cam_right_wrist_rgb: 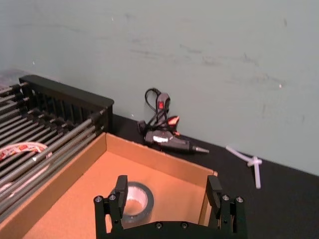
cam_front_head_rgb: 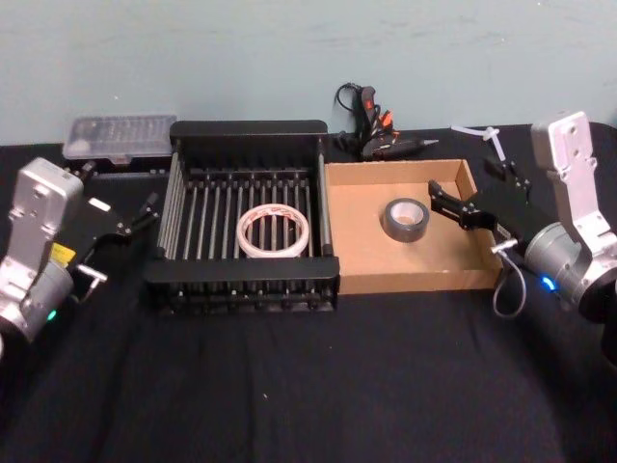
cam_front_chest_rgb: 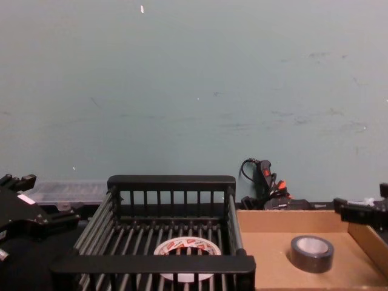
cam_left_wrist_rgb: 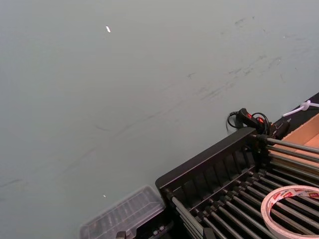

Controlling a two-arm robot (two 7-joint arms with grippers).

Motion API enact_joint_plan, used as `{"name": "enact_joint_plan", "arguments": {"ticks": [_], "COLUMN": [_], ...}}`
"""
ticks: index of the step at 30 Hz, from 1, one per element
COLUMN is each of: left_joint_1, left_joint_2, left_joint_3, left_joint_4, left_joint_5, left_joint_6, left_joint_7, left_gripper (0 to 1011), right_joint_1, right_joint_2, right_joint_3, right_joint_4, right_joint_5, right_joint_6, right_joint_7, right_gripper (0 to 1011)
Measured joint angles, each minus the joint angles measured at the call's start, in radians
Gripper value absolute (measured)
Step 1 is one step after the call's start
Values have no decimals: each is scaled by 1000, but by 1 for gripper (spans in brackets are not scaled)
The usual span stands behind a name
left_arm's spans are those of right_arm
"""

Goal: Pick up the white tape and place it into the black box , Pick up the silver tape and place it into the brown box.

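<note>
White tape lies flat on the bars of the black box; silver tape lies flat, hole up, on the floor of the brown box; I judge both placements done. Right claw, jaws apart and empty, hangs over the brown box's right wall with the silver tape just to its left; I read retreat as rightward and up. Left claw sits left of the black box, outside its rim; its jaws stand apart; white tape lies to its right.
</note>
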Motion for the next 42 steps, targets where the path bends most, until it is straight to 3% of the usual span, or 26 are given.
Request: {"name": "enact_joint_plan", "arguments": {"ticks": [8, 42], "left_joint_1": [0, 0], "left_joint_2": [0, 0], "left_joint_3": [0, 0], "left_joint_4": [0, 0], "left_joint_5": [0, 0], "left_joint_6": [0, 0], "left_joint_7": [0, 0], "left_gripper": [1001, 1001], "right_joint_1": [-10, -9], "right_joint_2": [-19, -16], "right_joint_3": [13, 10], "right_joint_4": [21, 18], "right_joint_5": [-16, -13], "right_joint_6": [2, 3], "right_joint_7": [-3, -1], "right_gripper": [1002, 1002]}}
